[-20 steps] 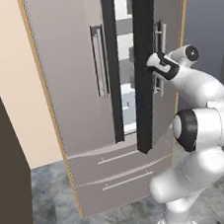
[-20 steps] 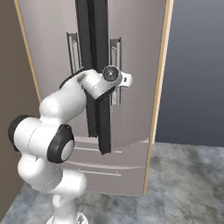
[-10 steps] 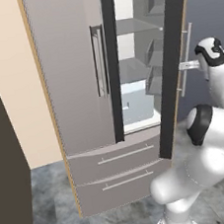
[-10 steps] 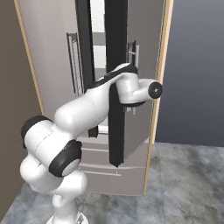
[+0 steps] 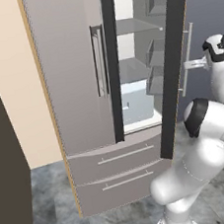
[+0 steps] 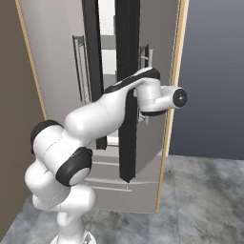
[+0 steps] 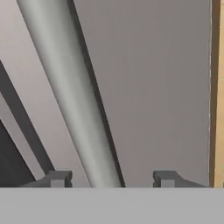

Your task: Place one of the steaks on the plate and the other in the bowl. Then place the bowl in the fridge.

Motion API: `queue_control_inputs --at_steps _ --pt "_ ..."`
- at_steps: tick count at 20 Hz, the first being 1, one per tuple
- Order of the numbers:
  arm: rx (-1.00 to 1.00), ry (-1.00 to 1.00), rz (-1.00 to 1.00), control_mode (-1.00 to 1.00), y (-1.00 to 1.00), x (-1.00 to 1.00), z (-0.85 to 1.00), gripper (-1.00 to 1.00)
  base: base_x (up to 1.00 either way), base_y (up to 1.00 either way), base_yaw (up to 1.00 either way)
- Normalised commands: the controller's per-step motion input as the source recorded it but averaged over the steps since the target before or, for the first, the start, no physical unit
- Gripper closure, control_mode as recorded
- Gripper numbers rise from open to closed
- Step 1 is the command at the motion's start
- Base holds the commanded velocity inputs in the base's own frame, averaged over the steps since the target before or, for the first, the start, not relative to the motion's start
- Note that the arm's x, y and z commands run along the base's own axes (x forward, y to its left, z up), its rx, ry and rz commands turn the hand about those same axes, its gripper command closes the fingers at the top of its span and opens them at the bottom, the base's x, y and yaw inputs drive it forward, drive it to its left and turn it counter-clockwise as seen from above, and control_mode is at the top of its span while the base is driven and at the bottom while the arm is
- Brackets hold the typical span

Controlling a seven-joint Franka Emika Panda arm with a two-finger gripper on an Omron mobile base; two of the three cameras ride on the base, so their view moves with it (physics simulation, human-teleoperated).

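Note:
The grey steel fridge (image 5: 76,88) stands with its left door shut and its right door (image 5: 175,66) swung out towards me, grey see-through shelves (image 5: 136,26) showing in the gap. My gripper (image 5: 193,64) is at the open door's vertical bar handle (image 5: 186,55). In the hand view the handle (image 7: 74,87) runs between my gripper's (image 7: 112,178) fingertips (image 7: 57,178), with a gap on each side, so the jaws are open around it. The steaks, the plate and the bowl are out of view.
Two lower drawers (image 5: 119,155) sit under the doors. A beige wall (image 5: 12,96) and a dark panel (image 5: 7,171) flank the fridge's left side. A dark grey-blue wall (image 6: 214,71) lies to its right. Grey floor (image 5: 56,210) spreads in front.
The right door has swung further open, with my hand moving right along with its handle. The jaws have let go of the handle and now stand apart around it.

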Motion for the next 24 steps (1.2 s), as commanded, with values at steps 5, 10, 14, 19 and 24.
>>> queue_control_inputs --at_steps 5,10,14,19,24 --pt "0.00 0.00 0.00 -1.00 -0.07 -0.65 0.06 -1.00 0.00 0.00 0.00" --pt "-0.10 0.00 -0.07 -1.00 0.50 -1.00 0.00 -1.00 0.00 0.00 0.00" --pt "-0.29 0.02 -0.14 -1.00 1.00 -0.99 0.00 -1.00 0.00 0.00 0.00" --pt "-0.37 0.12 -0.16 -1.00 1.00 -0.89 0.00 -1.00 0.00 0.00 0.00" --pt "-0.37 0.21 -0.23 -1.00 1.00 -0.72 0.00 -1.00 0.00 0.00 0.00"
